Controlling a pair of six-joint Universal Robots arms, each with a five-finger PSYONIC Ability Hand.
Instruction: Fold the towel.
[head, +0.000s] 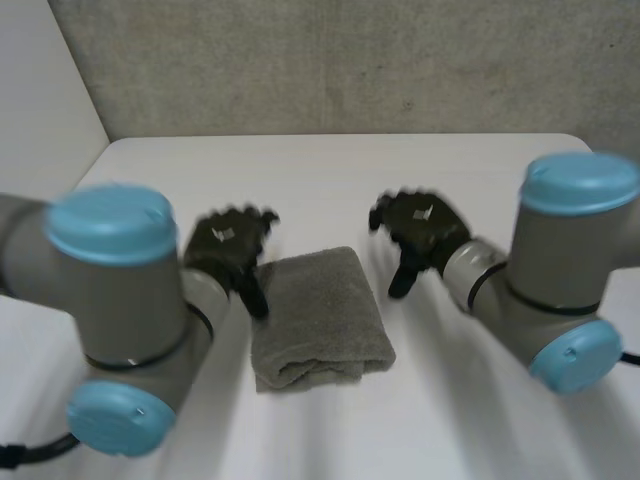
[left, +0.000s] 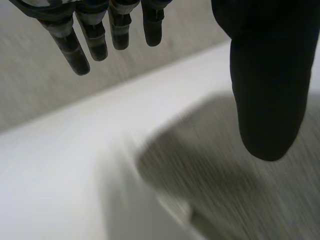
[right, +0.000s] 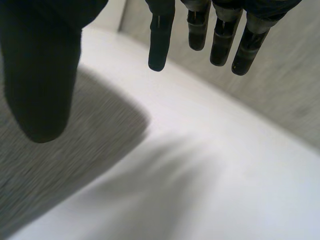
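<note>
A grey-green towel (head: 318, 318) lies folded into a compact rectangle in the middle of the white table (head: 330, 175). My left hand (head: 228, 245) hovers just off its left edge, fingers straight and holding nothing. On the other side, my right hand (head: 420, 230) stands a little off the right edge, also open and empty. In the left wrist view the straight fingers (left: 100, 35) hang above the table beside the towel (left: 235, 185), the thumb (left: 270, 75) over the cloth. The right wrist view has the fingers (right: 220, 35) spread above bare table, with the towel (right: 65, 160) under the thumb (right: 42, 75).
A grey wall (head: 330, 60) rises behind the table's far edge. Bare tabletop surrounds the towel on all sides. My two arms (head: 110, 300) (head: 570, 270) flank the towel near the front.
</note>
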